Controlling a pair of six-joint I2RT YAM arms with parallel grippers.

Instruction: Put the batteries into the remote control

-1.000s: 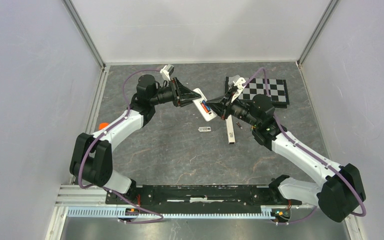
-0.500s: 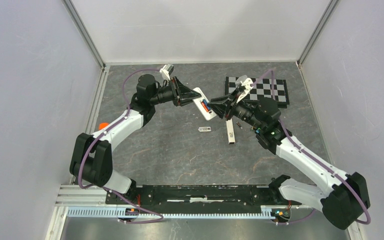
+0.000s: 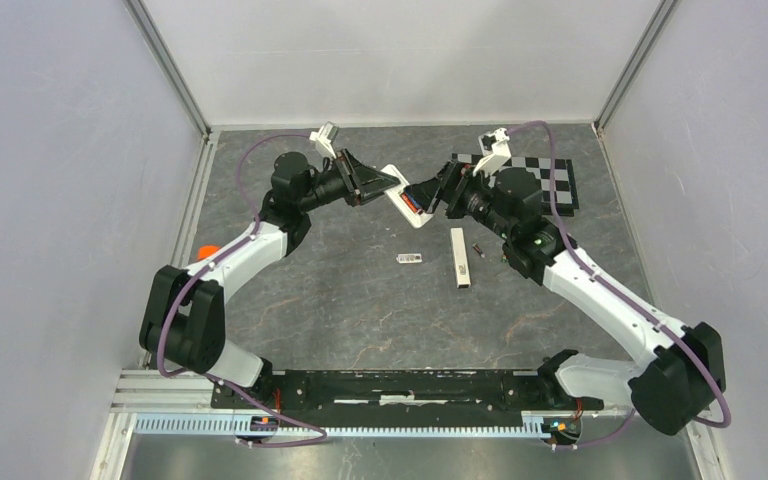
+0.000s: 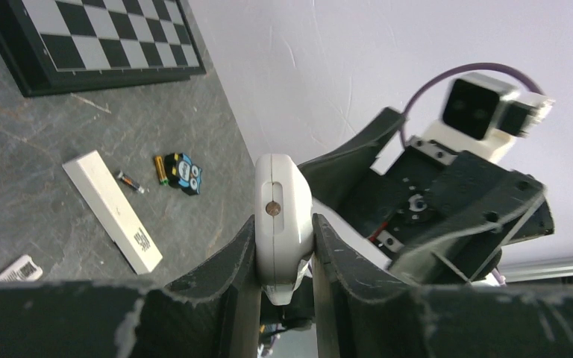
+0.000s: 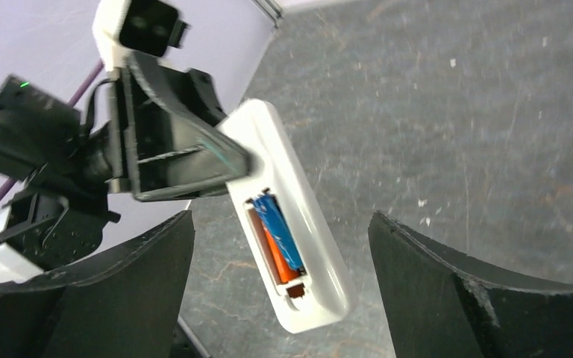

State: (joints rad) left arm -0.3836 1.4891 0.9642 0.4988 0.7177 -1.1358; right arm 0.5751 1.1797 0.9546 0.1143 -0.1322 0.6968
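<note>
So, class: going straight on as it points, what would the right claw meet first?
Probably the remote in the left claw, at its open back; the gap is hard to judge.

Grey tbl (image 3: 360, 300): chkrboard (image 3: 552, 186), wht bar (image 3: 458, 257), label (image 3: 409, 258), batt (image 3: 478, 249).

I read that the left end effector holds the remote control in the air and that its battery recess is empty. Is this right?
Not quite. The left end effector does hold the remote control in the air, but its battery recess is not empty: an orange-red and a blue battery lie in it. The right wrist view shows this.
</note>
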